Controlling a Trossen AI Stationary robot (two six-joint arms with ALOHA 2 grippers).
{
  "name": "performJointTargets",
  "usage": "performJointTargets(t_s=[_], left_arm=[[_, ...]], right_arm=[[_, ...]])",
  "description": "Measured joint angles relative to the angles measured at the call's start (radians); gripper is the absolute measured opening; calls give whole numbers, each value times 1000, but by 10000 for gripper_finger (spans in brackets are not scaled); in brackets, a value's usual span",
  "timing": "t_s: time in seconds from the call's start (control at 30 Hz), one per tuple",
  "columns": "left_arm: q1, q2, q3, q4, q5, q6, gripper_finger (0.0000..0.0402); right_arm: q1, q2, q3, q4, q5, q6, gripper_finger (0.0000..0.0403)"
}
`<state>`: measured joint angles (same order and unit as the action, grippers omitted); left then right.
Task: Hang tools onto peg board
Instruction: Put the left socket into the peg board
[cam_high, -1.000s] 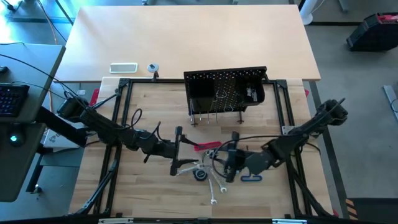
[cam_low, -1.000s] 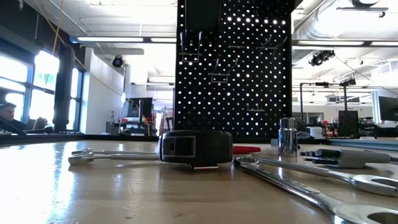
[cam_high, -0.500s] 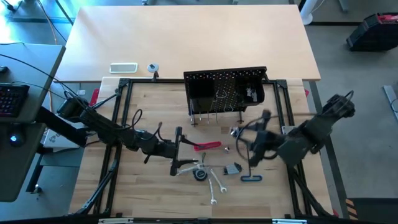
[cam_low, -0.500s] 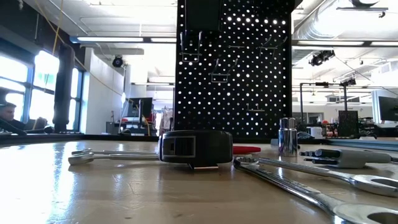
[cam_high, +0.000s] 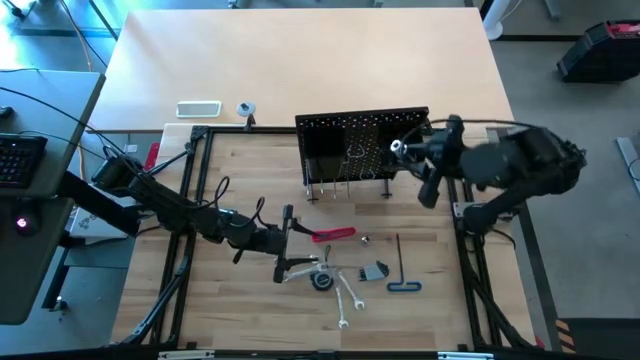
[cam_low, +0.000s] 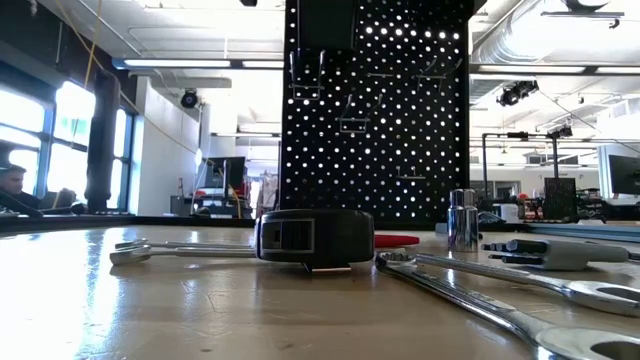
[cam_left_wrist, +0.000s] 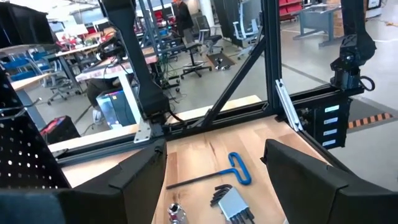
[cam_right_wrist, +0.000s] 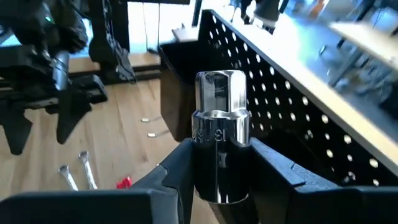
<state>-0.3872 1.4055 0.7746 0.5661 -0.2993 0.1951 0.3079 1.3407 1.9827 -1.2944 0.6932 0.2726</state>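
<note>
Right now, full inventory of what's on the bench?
Peg board: 1, black, upright at the back middle.
Sockets: 2, silver, one held in the right gripper by the board, one standing on the table right of the red-handled tool.
Wrenches: several, silver, front middle.
Tape measure: 1, black, front middle.
Red-handled tool: 1, in front of the board.
T-handle key: 1, black with blue handle, front right.
Hex key set: 1, grey, left of the T-handle key.
Left gripper: open, near the red-handled tool.
Right gripper: shut on the socket.
</note>
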Motion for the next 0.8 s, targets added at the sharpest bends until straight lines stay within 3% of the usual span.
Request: performJointTargets(t_s=[0.33, 0.53, 0.8], left_arm=[[0, 0, 0, 0, 1, -11, 262], [0, 0, 0, -2, 1, -12, 262], [-5, 0, 0, -21, 1, -14, 262]], right_arm=[[-260, 30, 3, -123, -263, 22, 111], [-323, 76, 3, -172, -343, 19, 111], [-354, 87, 3, -224, -361, 42, 113]])
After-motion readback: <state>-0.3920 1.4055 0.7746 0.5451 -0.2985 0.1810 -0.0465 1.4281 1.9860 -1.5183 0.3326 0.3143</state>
